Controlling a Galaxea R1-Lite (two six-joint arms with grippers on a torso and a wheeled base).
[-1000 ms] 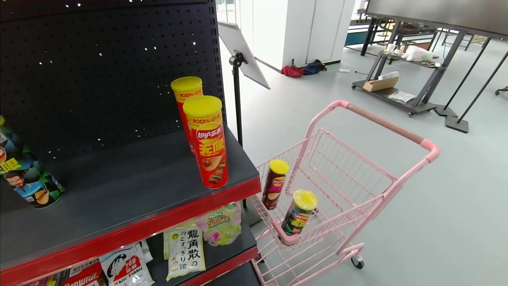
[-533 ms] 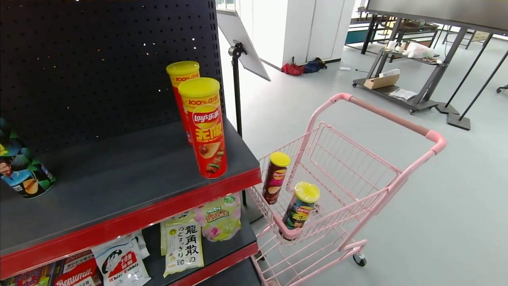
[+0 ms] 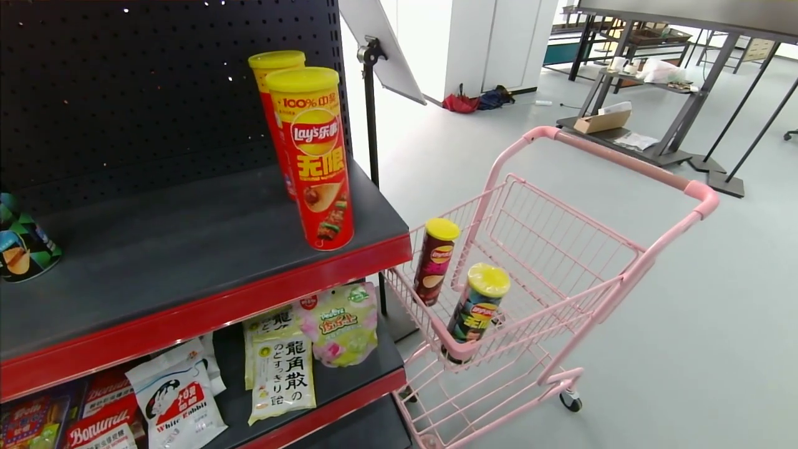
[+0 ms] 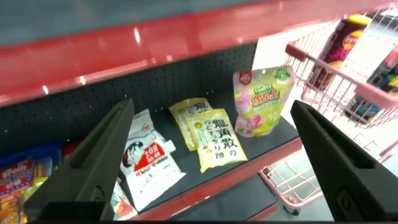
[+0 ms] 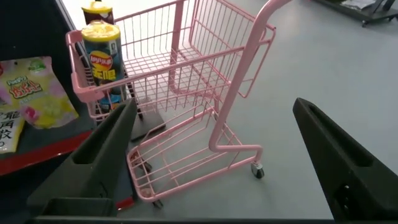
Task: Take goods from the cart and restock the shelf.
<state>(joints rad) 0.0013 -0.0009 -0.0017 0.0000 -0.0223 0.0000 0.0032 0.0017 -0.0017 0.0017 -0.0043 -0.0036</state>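
Observation:
Two tall red chip cans with yellow lids, one (image 3: 318,156) in front of the other (image 3: 274,87), stand at the right end of the upper shelf (image 3: 187,249). The pink cart (image 3: 617,156) beside the shelf holds a maroon can (image 3: 436,262) and a dark multicoloured can (image 3: 480,308), both upright at its front corner. My left gripper (image 4: 211,168) is open, facing the lower shelf's snack bags (image 4: 217,140). My right gripper (image 5: 217,162) is open above the floor, facing the cart (image 5: 186,59) and its multicoloured can (image 5: 102,53).
A green patterned can (image 3: 19,240) stands at the upper shelf's left edge. The lower shelf holds a pink-green bag (image 3: 340,324), a yellow bag (image 3: 280,368) and a white bag (image 3: 177,405). A stand with a white board (image 3: 374,125) rises behind the shelf. Open floor lies right of the cart.
The whole head view has shifted, so the camera has moved and more of the lower shelf shows. Cans and cart keep their places.

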